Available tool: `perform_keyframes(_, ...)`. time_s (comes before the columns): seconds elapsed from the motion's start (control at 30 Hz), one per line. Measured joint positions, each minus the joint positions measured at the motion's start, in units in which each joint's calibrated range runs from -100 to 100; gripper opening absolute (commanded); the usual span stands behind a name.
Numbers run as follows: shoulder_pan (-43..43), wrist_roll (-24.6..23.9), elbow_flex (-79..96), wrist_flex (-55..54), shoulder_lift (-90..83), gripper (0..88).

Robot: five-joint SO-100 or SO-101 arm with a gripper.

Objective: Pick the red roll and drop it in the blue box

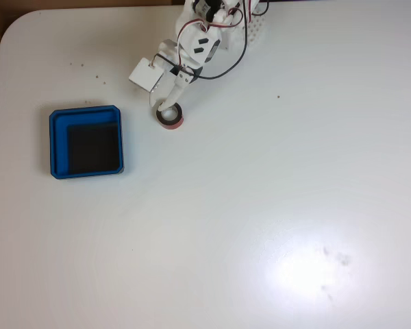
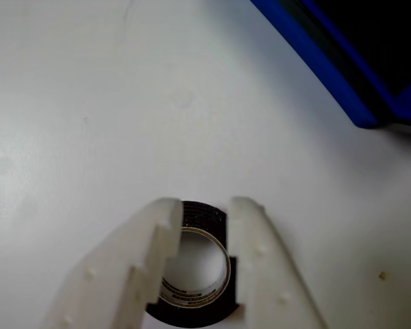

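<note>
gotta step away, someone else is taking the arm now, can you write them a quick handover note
Gripper: open, down at the table, white fingers either side of the red roll; not closed on it as far as the wrist view shows.
Red roll: lying flat on the white table, ring face up.
Blue box: to the left of the roll in the fixed view, apart from it, nothing inside.
Done: gripper is lined up over the roll.
Left: close on the roll, lift, carry it to the box, drop it in.
</note>
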Motion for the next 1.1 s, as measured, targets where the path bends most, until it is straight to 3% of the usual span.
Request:
perform_keyframes(0.43, 0.00, 0.00, -13.36, 0.74, 20.91, 0.5)
perform_keyframes(0.83, -3.07, 0.00, -33.90, 31.86, 28.20, 0.9)
perform_keyframes(1.0, -3.56, -1.09, -42.69, 35.22, 36.16, 0.9)
perform_keyframes(1.1, -3.46, -5.34, -45.11, 35.30, 40.30, 0.9)
